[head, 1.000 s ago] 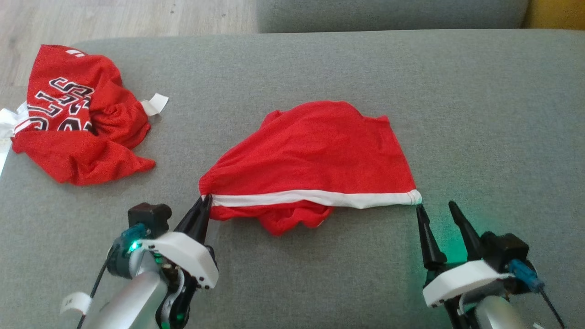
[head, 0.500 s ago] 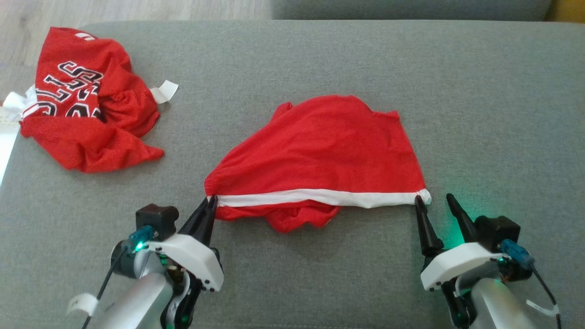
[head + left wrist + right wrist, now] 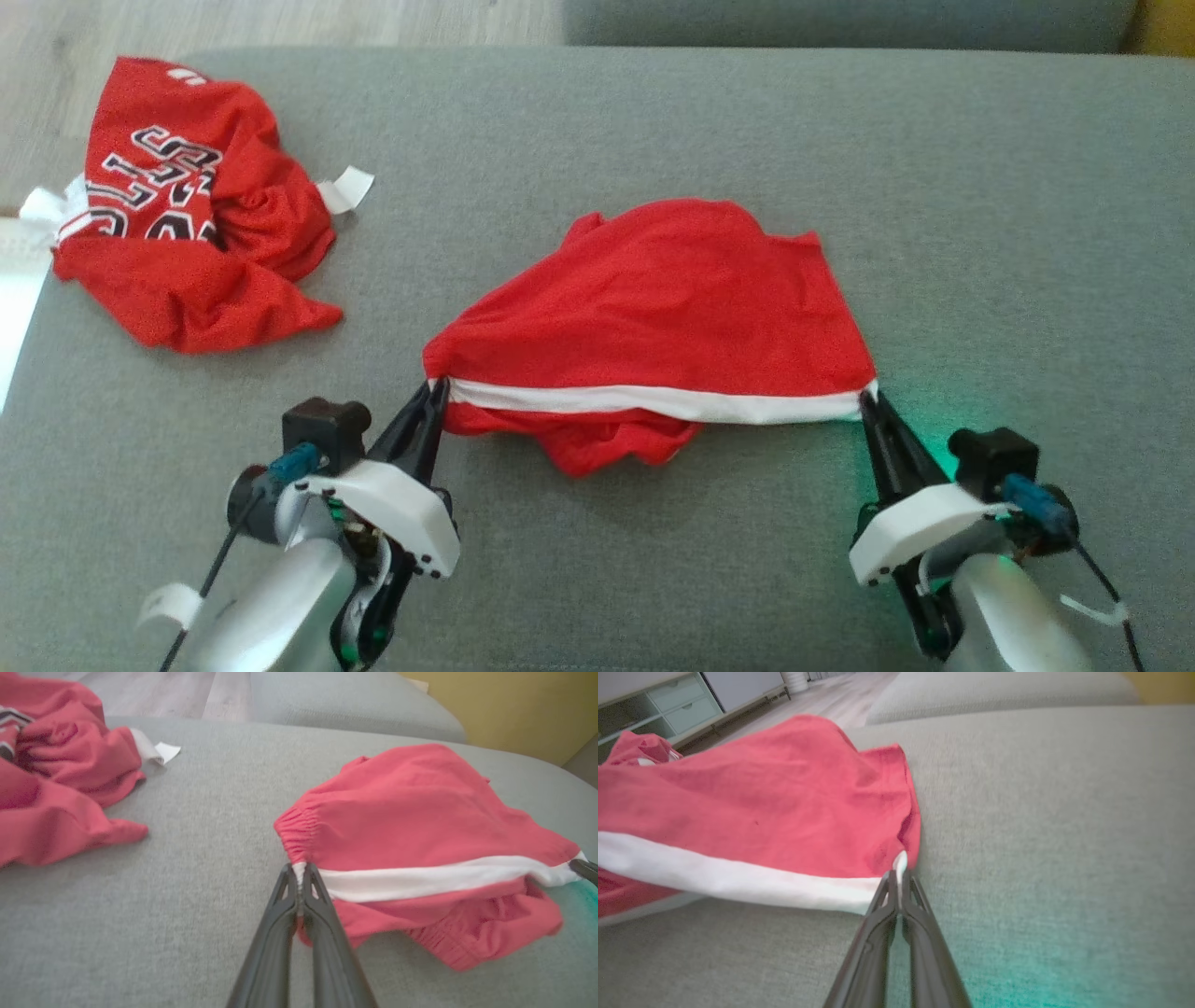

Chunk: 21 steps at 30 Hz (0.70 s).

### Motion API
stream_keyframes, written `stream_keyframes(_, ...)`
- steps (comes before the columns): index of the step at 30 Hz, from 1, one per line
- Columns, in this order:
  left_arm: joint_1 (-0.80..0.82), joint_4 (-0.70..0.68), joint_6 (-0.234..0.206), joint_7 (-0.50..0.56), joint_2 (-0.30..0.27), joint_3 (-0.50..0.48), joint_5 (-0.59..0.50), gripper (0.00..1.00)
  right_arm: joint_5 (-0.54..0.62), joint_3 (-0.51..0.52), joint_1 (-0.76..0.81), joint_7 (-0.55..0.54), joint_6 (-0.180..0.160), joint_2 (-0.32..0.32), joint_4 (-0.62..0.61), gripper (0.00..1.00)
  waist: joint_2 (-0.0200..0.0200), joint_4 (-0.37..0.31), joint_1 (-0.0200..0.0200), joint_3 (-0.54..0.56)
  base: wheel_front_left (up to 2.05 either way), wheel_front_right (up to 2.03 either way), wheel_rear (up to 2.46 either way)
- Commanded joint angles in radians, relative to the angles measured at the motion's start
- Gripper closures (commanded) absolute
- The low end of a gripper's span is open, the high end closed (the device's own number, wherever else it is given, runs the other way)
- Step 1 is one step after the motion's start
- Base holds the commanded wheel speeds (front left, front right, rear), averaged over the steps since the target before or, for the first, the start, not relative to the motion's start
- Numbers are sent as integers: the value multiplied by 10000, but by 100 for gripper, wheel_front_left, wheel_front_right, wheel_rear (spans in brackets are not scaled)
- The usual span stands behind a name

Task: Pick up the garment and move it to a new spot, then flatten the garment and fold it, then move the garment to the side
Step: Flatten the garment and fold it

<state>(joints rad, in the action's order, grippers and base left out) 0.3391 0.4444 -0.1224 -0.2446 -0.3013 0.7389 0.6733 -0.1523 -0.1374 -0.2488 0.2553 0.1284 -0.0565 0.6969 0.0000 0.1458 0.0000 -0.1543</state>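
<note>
Shorts of red mesh with a white side stripe [image 3: 653,308] lie stretched between both jaws on the grey fabric sofa seat [image 3: 980,187] in the head view, probably tensioned for flattening. Left wrist view: left jaws pinched shut on the stripe's waistband end. Right wrist view: right jaws clamped on its hem end.
</note>
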Motion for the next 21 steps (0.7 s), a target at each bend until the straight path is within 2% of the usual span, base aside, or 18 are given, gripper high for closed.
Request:
stream_keyframes(1, 384, -372, 37, -143, -311, -437, -134, 100, 19, -133, 1, 65, 23, 55, -502, 100, 0, -141, 0, 165, 0, 0, 0)
stream_keyframes(7, 647, -1917, 307, -167, -1018, -852, -1007, 100, -118, 182, 97, 65, 23, -94, -2637, 100, 0, -866, 0, 642, 0, 0, 0)
stream_keyframes(10, 1192, -2757, 598, -83, -1387, -944, -1227, 100, -330, 461, -386, 65, 23, -353, -3603, 100, 0, -1280, 0, 701, 0, 0, 0)
stream_keyframes(13, 2237, -3318, 946, 471, -1648, -968, -1366, 100, -921, 948, -1277, 2, 23, -627, -4116, 100, 0, -1577, 0, 505, 0, 0, 0)
stream_keyframes(17, 4130, -3400, 1631, 1240, -1486, -1079, -1172, 100, -1237, 1304, -3122, -534, 23, -1359, -4245, 100, 0, -1977, 0, -175, 0, 0, 0)
stream_keyframes(21, 6415, -2711, 2130, 1587, -922, -951, -1315, 100, -1440, 1674, -5262, -869, 23, -2014, -3863, 100, 0, -2350, 0, -1116, 0, 0, 0)
